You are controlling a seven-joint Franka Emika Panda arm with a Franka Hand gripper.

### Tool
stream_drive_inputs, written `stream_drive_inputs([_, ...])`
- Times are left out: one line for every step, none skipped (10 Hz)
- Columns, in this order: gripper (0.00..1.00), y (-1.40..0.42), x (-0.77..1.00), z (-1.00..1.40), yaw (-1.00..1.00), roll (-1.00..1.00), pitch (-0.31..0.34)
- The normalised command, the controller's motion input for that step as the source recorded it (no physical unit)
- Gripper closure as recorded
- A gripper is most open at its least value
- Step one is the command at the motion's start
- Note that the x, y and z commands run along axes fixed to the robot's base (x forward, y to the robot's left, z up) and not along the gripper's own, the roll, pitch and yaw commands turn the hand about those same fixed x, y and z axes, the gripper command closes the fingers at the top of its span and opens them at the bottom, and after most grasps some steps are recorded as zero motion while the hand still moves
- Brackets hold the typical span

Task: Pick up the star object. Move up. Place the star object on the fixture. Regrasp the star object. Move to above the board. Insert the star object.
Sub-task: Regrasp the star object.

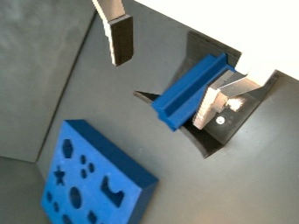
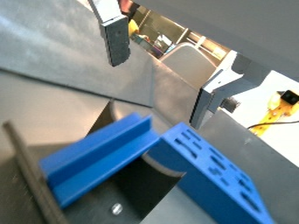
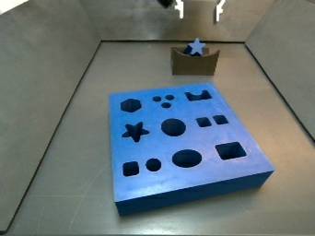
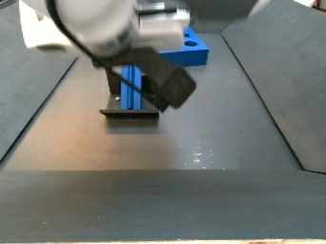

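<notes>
setting: robot test cell in a lab, not a home or shop
floor: bare dark grey worktop (image 3: 74,138), sloped grey walls boxing it in on the sides
rig: claw (image 3: 196,9) up high, open, empty; fixture (image 3: 193,61) just below it
test piece: board (image 3: 185,138) of shaped cutouts, below and nearer the camera than the claw
background: yellow device (image 2: 275,112) and clutter past the enclosure wall, behind the claw

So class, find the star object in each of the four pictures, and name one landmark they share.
Wrist view: star object on the fixture, end effector open above.
Wrist view: ridged bar, beside the board.
Side view: star end up, behind the board.
Side view: bar behind the arm.
Shared landmark: the board.
</notes>
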Motion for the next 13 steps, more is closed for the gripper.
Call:
stream_drive_inputs([0.0,0.01,-0.04,0.39,-0.03,0.03,0.05])
stream_drive_inputs([0.0,0.01,-0.04,0.21,-0.03,0.03,0.044])
stream_drive_inputs([0.0,-1.0,-0.07,0.64,-0.01,1.0,0.037])
stream_drive_inputs([0.0,-1.0,-0.07,0.62,-0.01,1.0,0.036])
stream_drive_inputs([0.0,-1.0,-0.09,0.59,-0.01,1.0,0.026])
stream_drive_inputs([0.0,-0.94,-0.13,0.42,-0.01,1.0,0.014])
stream_drive_inputs([0.0,-0.8,-0.11,0.22,-0.01,1.0,0.008])
stream_drive_inputs([0.0,-0.71,-0.09,0.12,-0.01,1.0,0.005])
stream_drive_inputs([0.0,-0.42,-0.05,0.05,-0.01,1.0,0.002])
stream_drive_inputs([0.0,-0.3,-0.04,0.03,-0.01,1.0,-0.001])
stream_drive_inputs([0.0,-0.06,-0.04,0.01,-0.01,1.0,-0.006])
stream_drive_inputs([0.0,-0.01,-0.04,0.01,-0.01,1.0,-0.009])
stream_drive_inputs([0.0,-0.03,-0.04,0.0,-0.01,1.0,-0.015])
